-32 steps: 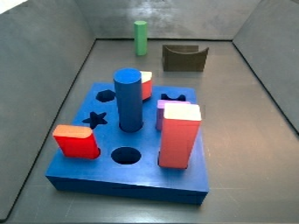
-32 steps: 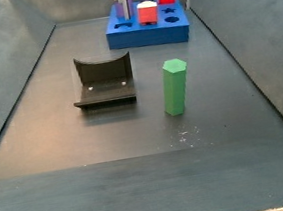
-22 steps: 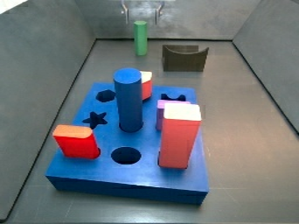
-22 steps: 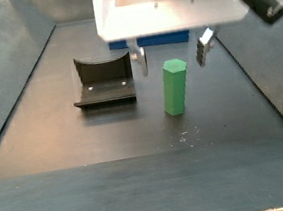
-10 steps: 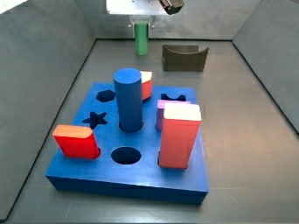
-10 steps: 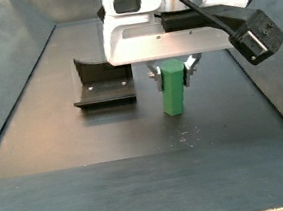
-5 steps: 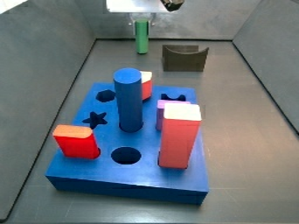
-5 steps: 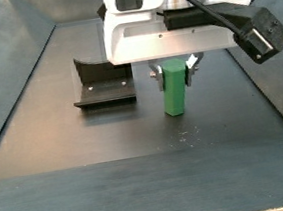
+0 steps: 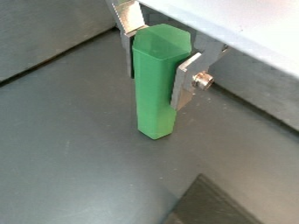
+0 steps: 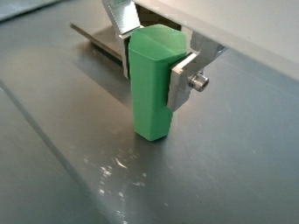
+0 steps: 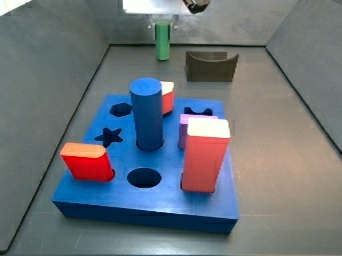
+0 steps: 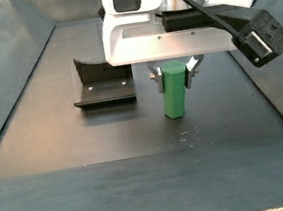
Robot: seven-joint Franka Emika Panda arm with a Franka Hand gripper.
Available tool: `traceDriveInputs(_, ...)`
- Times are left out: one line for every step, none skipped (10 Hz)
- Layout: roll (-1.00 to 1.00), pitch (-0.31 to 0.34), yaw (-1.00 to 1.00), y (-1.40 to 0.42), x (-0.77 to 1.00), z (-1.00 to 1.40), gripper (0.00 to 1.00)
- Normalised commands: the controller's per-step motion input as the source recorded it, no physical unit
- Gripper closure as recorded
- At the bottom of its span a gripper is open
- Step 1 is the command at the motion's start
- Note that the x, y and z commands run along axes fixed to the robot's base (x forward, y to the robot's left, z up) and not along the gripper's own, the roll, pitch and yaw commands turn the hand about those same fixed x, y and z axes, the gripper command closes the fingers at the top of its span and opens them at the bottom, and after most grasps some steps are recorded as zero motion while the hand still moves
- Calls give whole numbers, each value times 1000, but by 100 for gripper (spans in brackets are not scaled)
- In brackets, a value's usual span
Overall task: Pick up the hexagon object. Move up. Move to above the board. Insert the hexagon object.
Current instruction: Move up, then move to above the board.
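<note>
The hexagon object [image 9: 158,83] is a slim light-green faceted post standing upright on the grey floor, seen in both wrist views [image 10: 152,87]. My gripper [image 9: 158,54] is down over its upper part, and the silver fingers [image 9: 184,83] press its two opposite sides. In one side view the post [image 11: 162,45] stands at the far end of the bin under the white gripper [image 12: 172,72]. The blue board [image 11: 147,205] lies at the other end, apart from the post, with a star hole [image 11: 110,135] and a round hole [image 11: 144,179]. The gripper's body hides the board in a side view.
The dark fixture [image 11: 211,66] stands beside the post [image 12: 102,81]. On the board stand a thick blue cylinder [image 11: 146,112], a low red block [image 11: 87,160] and a tall red block [image 11: 205,155]. Grey sloping walls [image 11: 54,120] enclose the floor.
The gripper came in over the post and went down around it. Over the last second it has hardly moved, and the post still stands on the floor.
</note>
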Motion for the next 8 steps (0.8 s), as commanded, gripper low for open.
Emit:
traceDriveInputs(-11, 32, -25, -29, -49, 791, 100)
traceDriveInputs(1, 67, -28, -23, -74, 650, 100)
traceDriveInputs(24, 78, -28, -8, -48, 523, 100)
traceDriveInputs(51, 88, -24, -3, -27, 336, 100)
traceDriveInputs(62, 88, -16, -4, -23, 236, 100)
traceDriveInputs(36, -120, -8, 10, 64, 1000, 100)
traceDriveInputs(39, -113, -2, 11, 64, 1000, 100)
traceDriveInputs(37, -64, -1, 10, 51, 1000, 100)
